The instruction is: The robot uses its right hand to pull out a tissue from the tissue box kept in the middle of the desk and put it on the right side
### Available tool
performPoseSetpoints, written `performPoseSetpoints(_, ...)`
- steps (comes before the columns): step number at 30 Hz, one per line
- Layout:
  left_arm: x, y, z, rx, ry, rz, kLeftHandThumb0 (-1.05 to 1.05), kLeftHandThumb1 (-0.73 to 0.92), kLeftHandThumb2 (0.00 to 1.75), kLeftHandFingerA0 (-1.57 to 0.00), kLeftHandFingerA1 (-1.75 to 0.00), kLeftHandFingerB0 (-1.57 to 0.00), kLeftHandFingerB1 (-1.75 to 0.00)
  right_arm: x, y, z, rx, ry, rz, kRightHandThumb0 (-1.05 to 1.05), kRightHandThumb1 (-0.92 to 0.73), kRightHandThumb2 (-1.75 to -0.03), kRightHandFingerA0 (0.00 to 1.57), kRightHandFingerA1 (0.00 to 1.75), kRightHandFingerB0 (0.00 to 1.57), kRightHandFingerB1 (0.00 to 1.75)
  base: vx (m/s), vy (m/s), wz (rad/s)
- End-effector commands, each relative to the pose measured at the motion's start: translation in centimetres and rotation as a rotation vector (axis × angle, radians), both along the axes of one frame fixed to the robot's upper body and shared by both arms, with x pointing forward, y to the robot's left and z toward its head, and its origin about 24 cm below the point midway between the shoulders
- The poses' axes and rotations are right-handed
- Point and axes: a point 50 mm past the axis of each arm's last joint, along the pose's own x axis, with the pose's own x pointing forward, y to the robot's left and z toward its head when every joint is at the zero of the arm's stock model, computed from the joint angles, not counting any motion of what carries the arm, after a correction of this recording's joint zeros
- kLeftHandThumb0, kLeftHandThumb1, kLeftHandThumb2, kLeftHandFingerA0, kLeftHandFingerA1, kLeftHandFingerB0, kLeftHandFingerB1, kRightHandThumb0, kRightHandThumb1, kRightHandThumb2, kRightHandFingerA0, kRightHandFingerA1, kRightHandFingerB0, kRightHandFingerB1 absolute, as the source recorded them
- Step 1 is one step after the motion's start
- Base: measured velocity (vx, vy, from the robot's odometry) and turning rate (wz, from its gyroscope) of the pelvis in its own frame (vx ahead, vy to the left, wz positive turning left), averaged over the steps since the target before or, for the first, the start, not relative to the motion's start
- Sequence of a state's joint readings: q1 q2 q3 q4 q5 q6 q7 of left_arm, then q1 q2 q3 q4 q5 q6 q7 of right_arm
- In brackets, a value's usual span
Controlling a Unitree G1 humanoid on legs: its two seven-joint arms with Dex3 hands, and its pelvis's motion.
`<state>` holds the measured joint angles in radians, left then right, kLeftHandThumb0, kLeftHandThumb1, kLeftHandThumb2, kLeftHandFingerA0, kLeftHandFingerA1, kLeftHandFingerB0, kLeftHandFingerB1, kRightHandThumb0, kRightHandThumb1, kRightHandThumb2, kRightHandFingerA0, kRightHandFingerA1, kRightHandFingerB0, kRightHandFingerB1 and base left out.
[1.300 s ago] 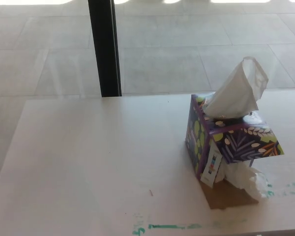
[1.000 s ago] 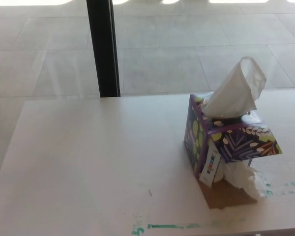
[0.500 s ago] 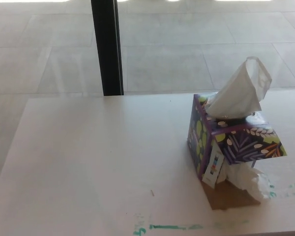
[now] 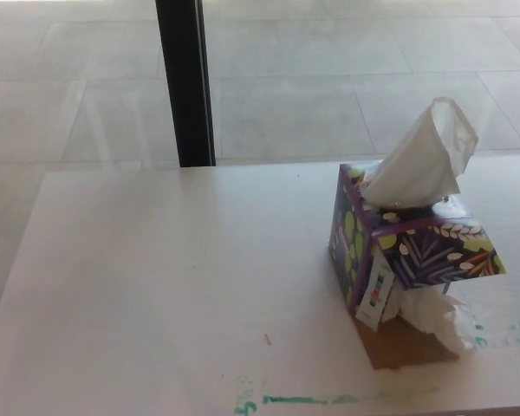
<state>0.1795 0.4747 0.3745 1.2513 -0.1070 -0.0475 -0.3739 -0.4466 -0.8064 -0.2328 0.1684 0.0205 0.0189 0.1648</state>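
Although the whole view has drifted slightly over the last second, that is the camera shifting; nothing on the worktop [image 4: 156, 286] has itself moved. A purple, leaf-patterned tissue box [image 4: 399, 256] stands on the worktop, with a white tissue [image 4: 420, 160] rising upright from its top opening. Just in front of the box, at its lower right corner, a crumpled tissue [image 4: 440, 314] lies on a brown patch of card [image 4: 399, 347]. Left of the box, smudged green marker marks lie near the worktop's near edge. Behind the box stands a black post [image 4: 185, 82]. Neither robot hand is in view, so their openness cannot be told. Judging from this, the upright tissue is not yet pulled; the right hand's reach has begun.
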Motion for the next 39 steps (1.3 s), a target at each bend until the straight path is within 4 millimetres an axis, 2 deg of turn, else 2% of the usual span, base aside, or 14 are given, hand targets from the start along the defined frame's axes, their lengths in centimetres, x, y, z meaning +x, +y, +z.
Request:
performPoseSetpoints(1,-0.2,0.6,0.5,-0.005,-0.024,0.029,-0.81,0.92,0.7,-0.54,-0.48,-0.42,-0.43,3.7,6.0,1.4,-0.204,0.172,0.125,-0.65,-0.65,-0.6,0.49,0.45,0.28,0.3,0.0,0.0,0.0)
performPoseSetpoints(6,-0.6,0.5,0.4,-0.001,-0.005,0.031,-0.82,0.92,0.71,-0.55,-0.48,-0.42,-0.42,5.2,7.9,1.0,-0.217,0.222,0.16,-0.67,-0.64,-0.6,0.47,0.47,0.27,0.3,0.0,0.0,0.0)
performPoseSetpoints(7,-0.6,0.6,0.4,0.003,-0.002,0.022,-0.82,0.92,0.71,-0.54,-0.47,-0.42,-0.42,5.9,8.5,0.8,-0.266,0.254,0.168,-0.73,-0.55,-0.87,0.4,0.56,0.18,0.42,0.0,0.0,0.0)
performPoseSetpoints(9,-0.6,0.6,0.4,0.003,-0.006,0.029,-0.81,0.92,0.71,-0.56,-0.49,-0.46,-0.44,6.4,9.1,0.7,-0.302,0.272,0.182,-0.68,-0.67,-0.61,0.43,0.47,0.24,0.29,0.0,0.0,0.0)
performPoseSetpoints(10,-0.6,0.6,0.4,0.005,-0.006,0.031,-0.81,0.92,0.71,-0.57,-0.48,-0.46,-0.43,6.6,9.3,0.7,-0.318,0.287,0.179,-0.72,-0.54,-0.89,0.36,0.55,0.17,0.42,0.0,0.0,0.0)
performPoseSetpoints(12,-0.7,0.5,0.4,0.001,-0.008,0.048,-0.87,0.76,0.87,-0.55,-0.55,-0.44,-0.5,6.9,9.6,0.5,-0.329,0.312,0.178,-0.73,-0.54,-0.89,0.34,0.55,0.16,0.42,0.0,0.0,0.0)
performPoseSetpoints(18,-1.0,0.4,0.3,0.003,0.003,0.033,-0.81,0.92,0.69,-0.55,-0.48,-0.45,-0.43,8.1,10.9,0.0,-0.454,0.408,0.164,-0.77,-0.57,-0.92,0.26,0.53,0.12,0.41,0.0,0.0,0.0)
performPoseSetpoints(19,-1.1,0.4,0.4,0.01,0.012,0.0,-0.88,0.78,0.87,-0.54,-0.53,-0.41,-0.47,9.0,11.6,0.3,-0.464,0.447,0.158,-0.39,-0.36,-0.99,0.04,0.53,0.0,0.49,0.0,0.0,0.0)
performPoseSetpoints(20,-1.1,0.4,0.4,0.011,0.013,0.002,-0.88,0.78,0.87,-0.54,-0.53,-0.41,-0.47,9.1,11.8,0.5,-0.47,0.448,0.157,-0.39,-0.36,-0.99,0.04,0.53,0.0,0.49,0.0,0.0,0.0)
performPoseSetpoints(21,-1.1,0.4,0.4,0.007,0.011,0.006,-0.88,0.78,0.86,-0.54,-0.52,-0.41,-0.47,9.3,12.0,0.6,-0.478,0.458,0.151,-0.91,-0.6,-0.97,0.06,0.5,0.03,0.37,0.0,0.0,0.0)
performPoseSetpoints(23,-1.3,0.4,0.3,0.006,0.012,0.009,-0.82,0.92,0.71,-0.56,-0.47,-0.44,-0.43,9.4,12.2,0.7,-0.486,0.477,0.143,-0.93,-0.61,-0.98,0.01,0.46,0.1,0.33,0.0,0.0,0.0)
performPoseSetpoints(24,-1.3,0.5,0.4,0.012,0.021,-0.011,-0.81,0.92,0.73,-0.56,-0.45,-0.44,-0.41,9.7,12.5,1.0,-0.504,0.494,0.128,-0.86,-0.73,-0.63,0.05,0.38,0.09,0.27,0.0,0.0,0.0)
performPoseSetpoints(25,-1.3,0.6,0.5,0.015,0.023,-0.008,-0.82,0.92,0.72,-0.55,-0.45,-0.44,-0.41,9.9,12.6,1.2,-0.507,0.512,0.125,-0.93,-0.6,-1.01,0.02,0.28,0.1,0.21,0.0,0.0,0.0)
performPoseSetpoints(39,-1.2,0.4,0.4,0.008,0.017,-0.014,-0.82,0.92,0.7,-0.56,-0.45,-0.44,-0.42,10.6,13.9,0.2,-0.501,0.538,0.185,-0.8,-0.54,-0.92,0.12,0.49,0.04,0.29,0.0,0.0,0.0)
